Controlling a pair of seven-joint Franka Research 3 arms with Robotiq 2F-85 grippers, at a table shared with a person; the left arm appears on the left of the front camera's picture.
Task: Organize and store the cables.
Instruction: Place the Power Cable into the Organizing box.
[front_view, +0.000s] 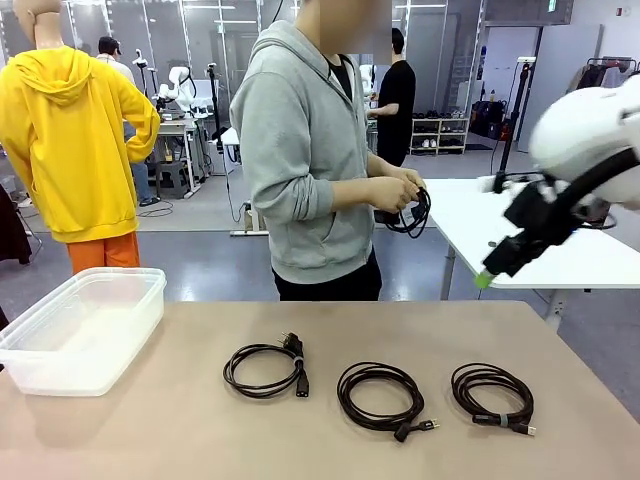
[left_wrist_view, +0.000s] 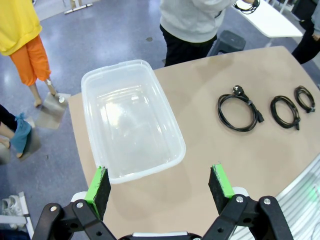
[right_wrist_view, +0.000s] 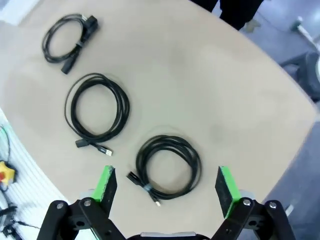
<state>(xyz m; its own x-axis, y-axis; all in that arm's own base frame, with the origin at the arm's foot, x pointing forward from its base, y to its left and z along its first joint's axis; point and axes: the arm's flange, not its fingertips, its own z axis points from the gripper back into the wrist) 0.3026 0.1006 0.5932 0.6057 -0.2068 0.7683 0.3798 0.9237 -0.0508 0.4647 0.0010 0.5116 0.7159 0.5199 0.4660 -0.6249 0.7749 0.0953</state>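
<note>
Cables (front_view: 343, 395), from the front, lie in three coils along the table (front_view: 150, 430), clear bin (front_view: 60, 375) at the left end, right gripper (front_view: 490, 273) raised over the right end. From its wrist, the left gripper (left_wrist_view: 160, 185), jaws apart, hovers by the bin, coils well away. The right wrist shows its jaws spread above the rightmost coil (right_wrist_view: 196, 167), so that arm is nearer.

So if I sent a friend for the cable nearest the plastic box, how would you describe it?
Find the clear plastic box on the beige table. Three black coils lie in a row beside it; take the first coil, nearest the box. It alone has a chunky power plug; the middle coil and far coil end in slim connectors.
</note>
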